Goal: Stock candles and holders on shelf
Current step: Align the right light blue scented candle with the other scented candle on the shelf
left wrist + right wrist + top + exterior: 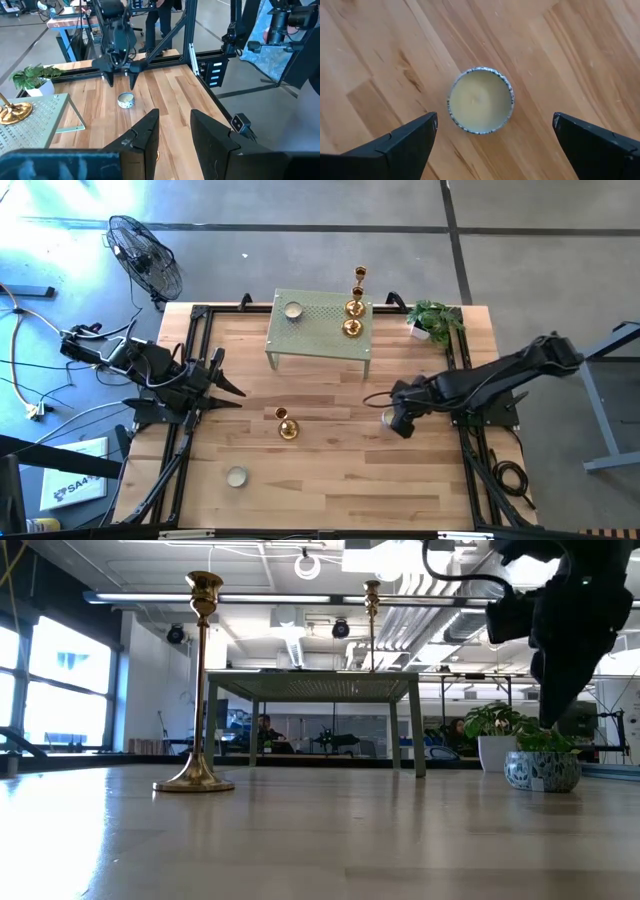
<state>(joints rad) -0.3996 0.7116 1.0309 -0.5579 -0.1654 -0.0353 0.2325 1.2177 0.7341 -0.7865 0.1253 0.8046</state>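
The sage-green shelf [320, 340] stands at the table's far middle. On it are one candle [293, 310] and gold holders [353, 308] at its right end. Another gold holder [287, 426] stands upright on the table in front of the shelf; it also shows in the low view [200, 690]. A second candle [236, 476] lies near the front left. My right gripper [393, 418] is open and points down over a third candle [481, 100], a finger on either side, apart from it. My left gripper [230, 377] is open and empty at the table's left.
A small potted plant [432, 320] stands at the far right corner beside the shelf. Black frame rails [190, 370] run along the table's left and right sides. A fan [145, 255] stands on the floor beyond the far left corner.
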